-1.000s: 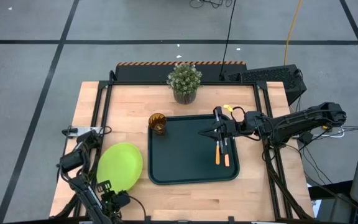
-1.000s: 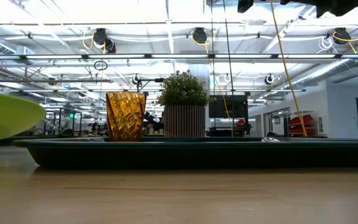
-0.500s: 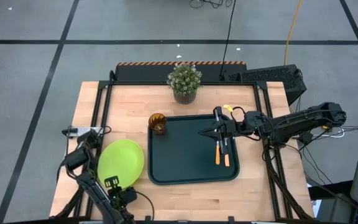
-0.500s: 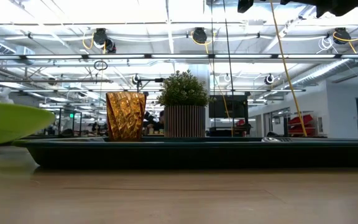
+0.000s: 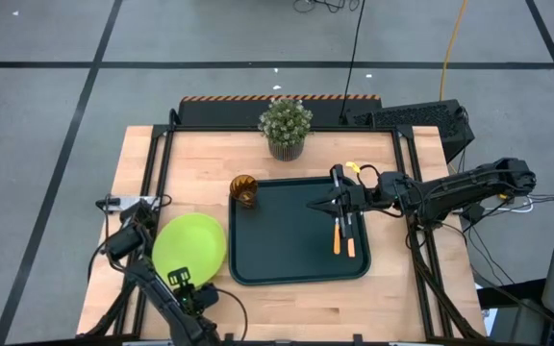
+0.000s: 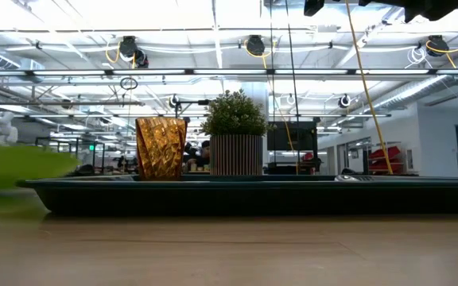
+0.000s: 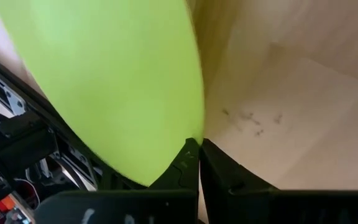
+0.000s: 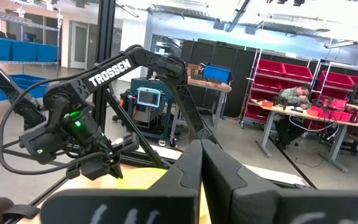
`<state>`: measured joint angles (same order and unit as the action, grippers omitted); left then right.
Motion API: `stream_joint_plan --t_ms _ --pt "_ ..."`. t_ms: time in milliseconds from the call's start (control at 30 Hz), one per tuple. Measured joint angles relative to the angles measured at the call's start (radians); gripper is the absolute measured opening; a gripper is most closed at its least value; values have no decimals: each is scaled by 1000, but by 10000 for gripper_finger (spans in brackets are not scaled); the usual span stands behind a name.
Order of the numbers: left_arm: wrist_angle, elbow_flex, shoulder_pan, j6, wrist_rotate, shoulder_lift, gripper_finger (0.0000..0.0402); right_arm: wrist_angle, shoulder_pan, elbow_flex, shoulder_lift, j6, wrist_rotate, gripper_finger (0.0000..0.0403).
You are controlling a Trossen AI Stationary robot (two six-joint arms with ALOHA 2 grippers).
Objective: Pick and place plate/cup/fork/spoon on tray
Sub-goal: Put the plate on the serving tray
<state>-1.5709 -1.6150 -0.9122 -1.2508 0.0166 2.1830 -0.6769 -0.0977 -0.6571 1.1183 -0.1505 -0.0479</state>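
Observation:
The lime-green plate (image 5: 188, 248) hangs over the table's left near part, just left of the dark tray (image 5: 277, 240). It also shows in the low view (image 6: 14, 163). My left gripper (image 5: 183, 282) is shut on its near rim. The amber cup (image 5: 243, 189) stands at the tray's far left corner. Two orange-handled utensils, the fork and spoon, lie side by side on the tray's right part (image 5: 336, 238) (image 5: 350, 240); which is which I cannot tell. My right gripper (image 5: 338, 202) is shut and empty above the tray, just beyond them. My left gripper pinches the plate's rim (image 7: 194, 132) between its two fingers, at the plate's near edge. The fingers come from the table's near side. The plate is lifted clear of the table and lies nearly level, as the low view shows.
A potted green plant (image 5: 286, 128) stands at the table's far edge, beyond the tray. Bare wood lies near the tray and along the table's right side (image 5: 392, 259). Dark frame rails run along the left (image 5: 157, 173) and right sides.
My left gripper has carried the plate toward the table's right and far edge, closer to the tray. The plate, tilted a second ago, now lies flatter and a little lower. It stays clear of the table.

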Motion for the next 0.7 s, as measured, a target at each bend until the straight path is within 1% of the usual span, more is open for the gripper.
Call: stream_joint_plan --t_ms 233,333,533,700 --pt "0 -1 20 10 0 0 0 0 0 0 0 0 0 0" --pt "-1 -20 27 16 -1 0 0 0 0 0 0 0 3 0" --pt "1 -83 47 8 -52 0 0 0 1 0 0 -2 3 0" --pt "1 -95 54 8 -59 -1 0 0 1 0 0 -2 3 0"
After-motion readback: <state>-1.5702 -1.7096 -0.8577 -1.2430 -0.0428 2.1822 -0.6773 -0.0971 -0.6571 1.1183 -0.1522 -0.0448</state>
